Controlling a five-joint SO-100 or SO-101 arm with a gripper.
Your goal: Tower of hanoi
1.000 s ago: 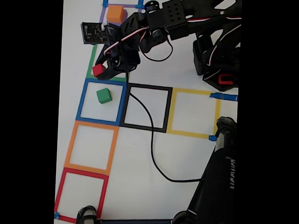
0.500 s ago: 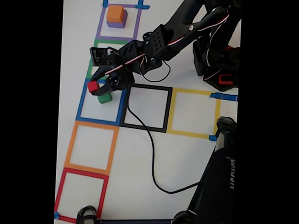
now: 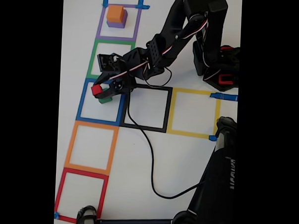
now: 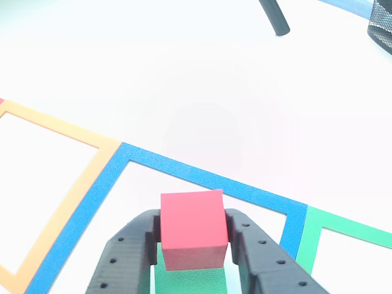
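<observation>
red cube (image 4: pixel 192 228) sits clenched between the gripper (image 3: pixel 101 91) fingers directly over the green cube (image 3: pixel 106 99) in the blue square (image 3: pixel 83 103), apparently for stacking.

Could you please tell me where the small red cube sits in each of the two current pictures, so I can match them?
Fixed view: the small red cube is left of centre, held in the jaws over the blue tape square outline.
Other view: bottom centre, clamped between the black jaws.
Shared landmark: the blue tape square outline.
</observation>
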